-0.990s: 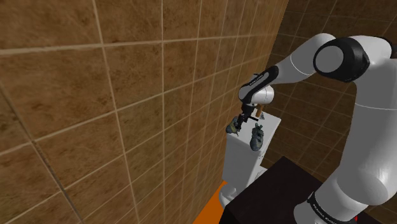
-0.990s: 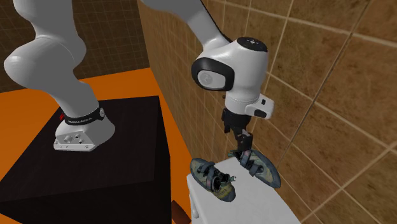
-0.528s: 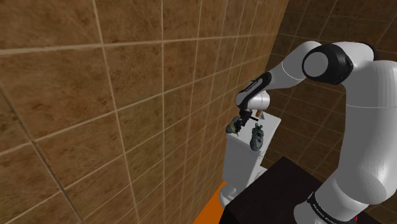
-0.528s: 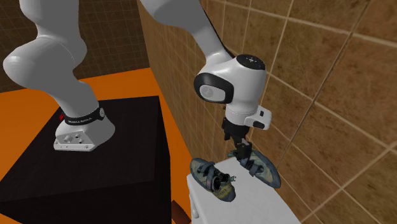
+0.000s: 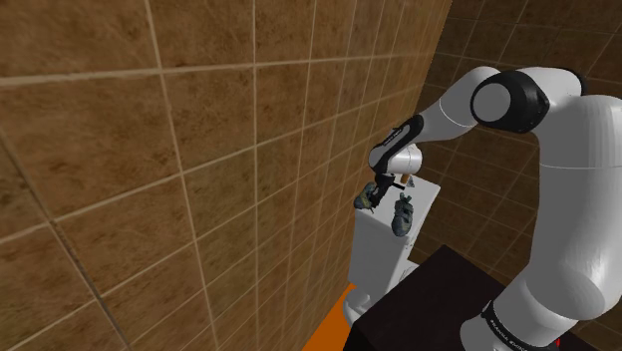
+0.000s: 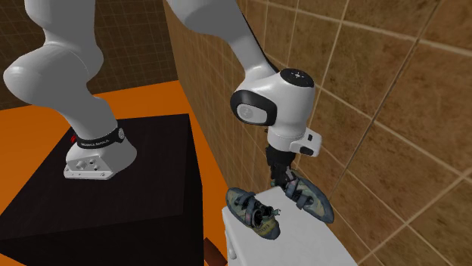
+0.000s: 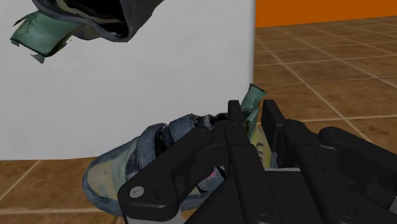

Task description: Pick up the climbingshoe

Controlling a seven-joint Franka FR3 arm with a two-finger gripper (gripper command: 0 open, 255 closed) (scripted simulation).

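Two grey-green climbing shoes lie on a white pedestal (image 6: 296, 243). My black gripper (image 6: 284, 180) has come down on the shoe nearest the tiled wall (image 6: 308, 199) and is shut on its heel end. In the wrist view the gripper (image 7: 254, 121) clasps the green heel tab of that shoe (image 7: 143, 164) between its fingers. The other shoe (image 6: 254, 212) lies apart toward the stand, untouched, and appears in the wrist view as the second shoe (image 7: 76, 19). In the shoulder view the gripper (image 5: 381, 186) sits on the clasped shoe (image 5: 366, 199), with the other shoe (image 5: 403, 215) beside it.
A brown tiled wall (image 6: 378, 98) stands close behind the pedestal (image 5: 384, 249). The black stand (image 6: 144, 177) is right beside the pedestal, on an orange floor (image 6: 45, 121). The pedestal top is small, with edges near both shoes.
The hand has sunk a little onto the shoe by the wall, and the fingers have gone from apart to shut on its heel. Both shoes lie where they were.
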